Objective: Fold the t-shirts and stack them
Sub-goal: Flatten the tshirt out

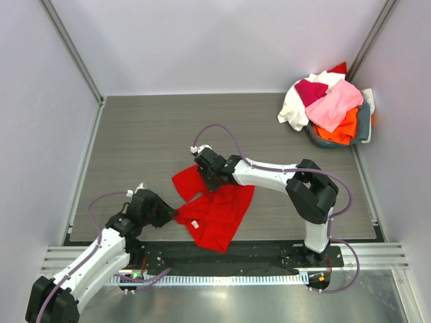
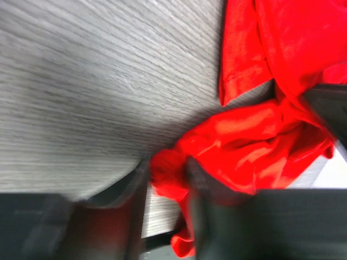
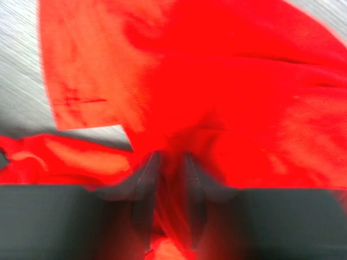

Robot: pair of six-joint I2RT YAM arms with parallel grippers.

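On the grey table [image 1: 141,134], our left gripper [image 2: 167,176] and right gripper [image 3: 171,165] each pinch the red t-shirt [image 1: 215,212]; small pinches could slip loose.

grey basket [image 1: 364,124] mostly buried under piled t-shirts [image 1: 333,104], red t-shirt [image 3: 244,81] blurred, cropped

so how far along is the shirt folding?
Nothing folded or stacked yet. In hand: the red t-shirt lies crumpled on the table, the left gripper pinching its left edge, the right gripper its far side. Left: fold it, then the other t-shirts heaped in the grey basket, far-right corner.
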